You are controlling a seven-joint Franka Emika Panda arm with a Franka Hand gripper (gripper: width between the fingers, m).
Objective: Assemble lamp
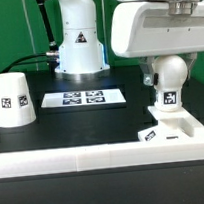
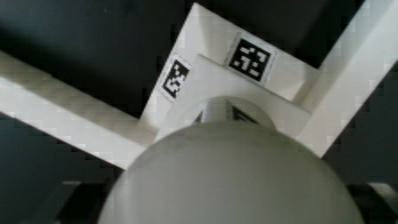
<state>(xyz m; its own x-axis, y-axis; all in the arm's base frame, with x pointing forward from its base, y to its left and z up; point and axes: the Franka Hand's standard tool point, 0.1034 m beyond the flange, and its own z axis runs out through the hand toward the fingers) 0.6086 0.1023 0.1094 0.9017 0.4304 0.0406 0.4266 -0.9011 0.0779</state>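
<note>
The ball-shaped white bulb [image 1: 169, 72] stands upright on the low angular base [image 1: 163, 131] at the exterior view's right, its stem tag facing the camera. My gripper [image 1: 169, 78] comes down from above with a grey finger on each side of the bulb and looks shut on it. In the wrist view the bulb [image 2: 222, 175] fills the foreground between my gripper [image 2: 222, 205] fingers, with the tagged base [image 2: 222, 60] beyond it. The tapered shade [image 1: 12, 101] stands alone at the exterior view's left, mouth down.
A long white rail [image 1: 85, 155] runs along the front and turns up beside the base at the right. The marker board [image 1: 83, 97] lies flat mid-table. The arm's white pedestal [image 1: 77, 42] stands at the back.
</note>
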